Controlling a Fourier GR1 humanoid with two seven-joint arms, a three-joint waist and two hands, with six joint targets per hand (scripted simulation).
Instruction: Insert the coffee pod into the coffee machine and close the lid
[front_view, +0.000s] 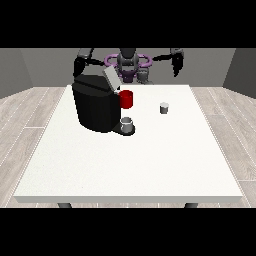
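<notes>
1. One bench (125, 170), white and rectangular, with the robot (128, 62) standing behind its far edge.
2. One coffee machine (95, 106), black, stands on the bench's far part toward the view's left. Its lid (111, 78), a single grey flap, is tilted up and open at the machine's top.
3. One red part (127, 99) sits on the machine's front, at its right side as viewed; whether it is a cup or a fitting of the machine cannot be told.
4. One grey cup (127, 124) stands on the machine's dark base plate, directly below the red part.
5. One coffee pod (164, 107), small and grey, stands upright on the bench to the view's right of the machine, well apart from it. It lies outside the machine, and no hand touches it.
6. Two hands counted, both black, both raised above the bench's far edge.
7. The hand at the view's left (78, 66) hangs behind and above the machine's top left corner. It carries nothing visible; how its fingers lie cannot be told.
8. The hand at the view's right (176, 63) hangs well apart from the pod, above and behind it. It carries nothing visible; how its fingers lie cannot be told.
9. Count of loose items on the bench away from the machine: one, the pod.
</notes>
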